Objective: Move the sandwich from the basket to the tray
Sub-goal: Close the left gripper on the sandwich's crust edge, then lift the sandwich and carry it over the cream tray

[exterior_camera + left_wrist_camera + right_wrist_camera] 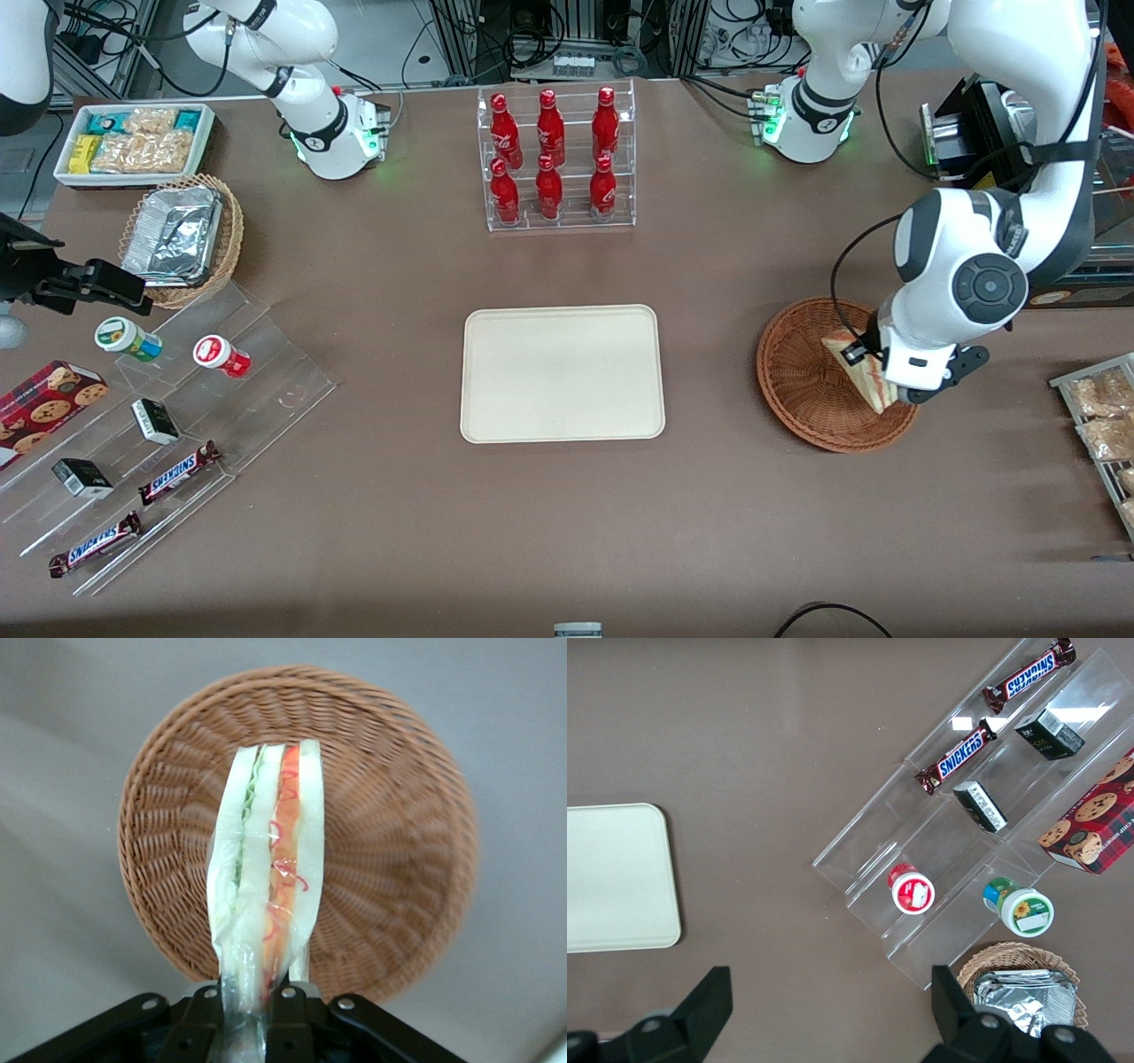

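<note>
Wicker basket (pixel 811 390) lower right of frame; gripper (pixel 257 997) clamped on sandwich (pixel 266 877) wrapper end, probably thin grip. Risk: slipping before tray (pixel 562 373).

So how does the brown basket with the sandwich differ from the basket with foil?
The reddish-brown basket is darker and shallow; the foil basket is paler. The first lies under the pincer, which grips the sandwich above it; the second holds a foil container. Both are round wicker.
</note>
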Controlling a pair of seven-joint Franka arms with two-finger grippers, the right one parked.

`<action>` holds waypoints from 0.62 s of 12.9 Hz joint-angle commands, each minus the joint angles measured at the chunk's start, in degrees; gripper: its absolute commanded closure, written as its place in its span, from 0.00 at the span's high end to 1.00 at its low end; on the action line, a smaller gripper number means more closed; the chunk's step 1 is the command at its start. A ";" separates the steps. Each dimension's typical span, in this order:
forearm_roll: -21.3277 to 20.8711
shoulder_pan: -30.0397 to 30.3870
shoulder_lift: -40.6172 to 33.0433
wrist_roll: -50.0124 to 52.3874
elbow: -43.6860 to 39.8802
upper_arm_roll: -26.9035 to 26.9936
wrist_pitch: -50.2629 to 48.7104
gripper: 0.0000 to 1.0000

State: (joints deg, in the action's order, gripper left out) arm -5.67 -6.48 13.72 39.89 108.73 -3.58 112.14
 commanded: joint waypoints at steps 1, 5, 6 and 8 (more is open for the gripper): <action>-0.83 -5.98 -0.45 -2.79 -3.78 0.07 -4.02 0.00; -0.13 -14.86 0.51 -8.59 -5.98 -0.37 -3.77 0.00; -0.04 -17.41 2.00 -9.30 -7.38 -0.81 -3.59 0.00; 0.31 -20.41 5.95 -9.39 -11.07 -2.03 -3.33 0.00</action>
State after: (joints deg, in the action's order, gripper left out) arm -5.58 -24.43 15.23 31.98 102.68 -5.25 109.53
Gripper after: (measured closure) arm 0.850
